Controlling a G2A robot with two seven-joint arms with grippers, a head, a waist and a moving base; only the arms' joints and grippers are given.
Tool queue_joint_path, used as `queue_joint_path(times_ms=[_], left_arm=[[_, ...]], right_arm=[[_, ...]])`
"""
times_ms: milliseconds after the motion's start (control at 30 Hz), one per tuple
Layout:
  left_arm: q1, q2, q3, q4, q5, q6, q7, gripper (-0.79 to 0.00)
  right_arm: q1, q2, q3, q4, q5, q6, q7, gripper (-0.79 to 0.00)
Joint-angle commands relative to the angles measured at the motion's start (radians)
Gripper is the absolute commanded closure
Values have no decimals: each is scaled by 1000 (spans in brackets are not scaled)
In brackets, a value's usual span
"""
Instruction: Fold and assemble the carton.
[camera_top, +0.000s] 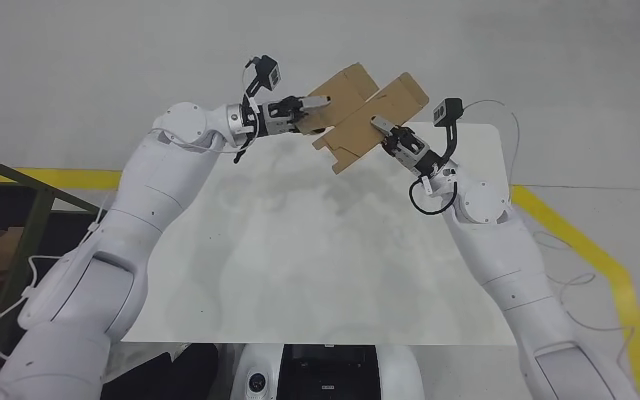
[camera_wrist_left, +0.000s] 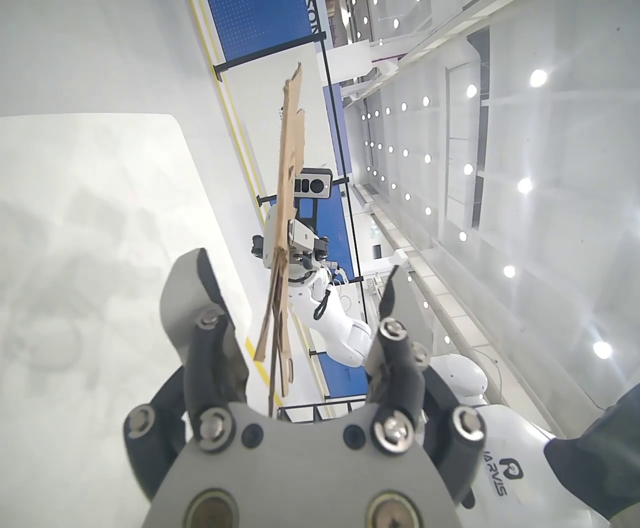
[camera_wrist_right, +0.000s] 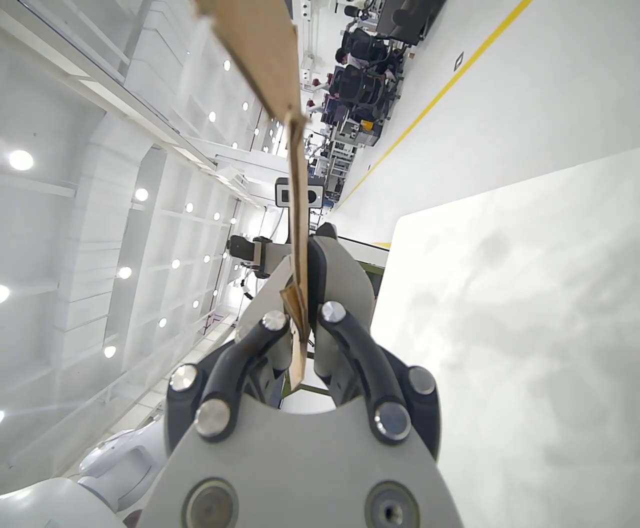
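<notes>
Top camera looking down on the surface (camera_top: 300, 260), wrist cameras close behind left gripper (camera_wrist_left: 297, 265) and right gripper (camera_wrist_right: 301, 280), facing each other, only the right holding the carton (camera_wrist_left: 291, 150).

Carton (camera_top: 352, 128) above table (camera_top: 300, 250) far edge, between arms.

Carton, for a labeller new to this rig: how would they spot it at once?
Find the white table and go to its far edge, where both arms meet. The carton is the flattened board held up there in the right gripper. It is the only brown thing over the table.
</notes>
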Motion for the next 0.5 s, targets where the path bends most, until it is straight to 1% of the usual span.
queue_joint_path(times_ms=[0,67,167,200,233,267,433,467], left_arm=[[2,-1,-5,-1,5,2,0,-151],[4,-3,-9,-2,11,5,0,-117],[6,-5,-15,-2,19,10,-2,-92],[6,-6,-17,-3,20,12,-3,-74],[7,-7,-19,-2,22,13,-3,-31],[7,-8,-21,-2,25,14,-3,-9],[8,-13,-30,0,29,21,-11,0],[7,-14,-33,0,30,23,-12,0]], right_arm=[[0,-1,2,0,-2,0,1,0],[-1,-3,3,1,-1,3,1,0],[-2,-4,6,0,-4,4,4,0],[-2,-5,7,0,-5,4,5,0],[-3,-5,8,0,-5,4,6,0],[-4,-6,9,-1,-4,3,6,0],[-6,-9,12,-3,-6,3,11,0],[-6,-10,13,-4,-5,2,13,-191]])
